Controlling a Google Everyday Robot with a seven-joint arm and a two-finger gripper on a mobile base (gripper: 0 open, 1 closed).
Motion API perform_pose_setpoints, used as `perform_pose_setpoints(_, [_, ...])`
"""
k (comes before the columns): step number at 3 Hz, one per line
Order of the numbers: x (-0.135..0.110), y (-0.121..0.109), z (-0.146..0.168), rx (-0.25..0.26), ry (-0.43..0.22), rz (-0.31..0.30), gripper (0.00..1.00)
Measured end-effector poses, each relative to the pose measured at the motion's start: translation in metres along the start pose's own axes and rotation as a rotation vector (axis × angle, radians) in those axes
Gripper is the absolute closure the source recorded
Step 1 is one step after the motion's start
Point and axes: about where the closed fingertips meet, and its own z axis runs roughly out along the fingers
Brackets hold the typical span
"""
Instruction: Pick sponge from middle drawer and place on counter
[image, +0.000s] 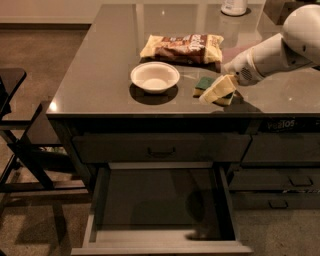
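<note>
The sponge (203, 83), dark green over yellow, lies on the counter (100, 85) near its front edge, right of the white bowl. My gripper (216, 91) reaches in from the right on a white arm (280, 47) and sits over the sponge's right half, hiding part of it. The sponge rests on the counter surface. The middle drawer (95, 210) is pulled out below the counter, and its dark floor is bare.
A white bowl (155, 76) sits left of the sponge. A chip bag (182, 47) lies behind them. A white container (234, 6) stands at the back edge. A shut drawer front with a bar handle (161, 149) is above the open drawer. Narrower drawers (280, 180) are at the right. A dark chair (15, 130) stands at the left.
</note>
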Motion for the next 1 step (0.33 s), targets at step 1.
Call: perform_pose_setpoints(1, [0.0000,0.0000,0.0000,0.000,0.000,0.000,0.00])
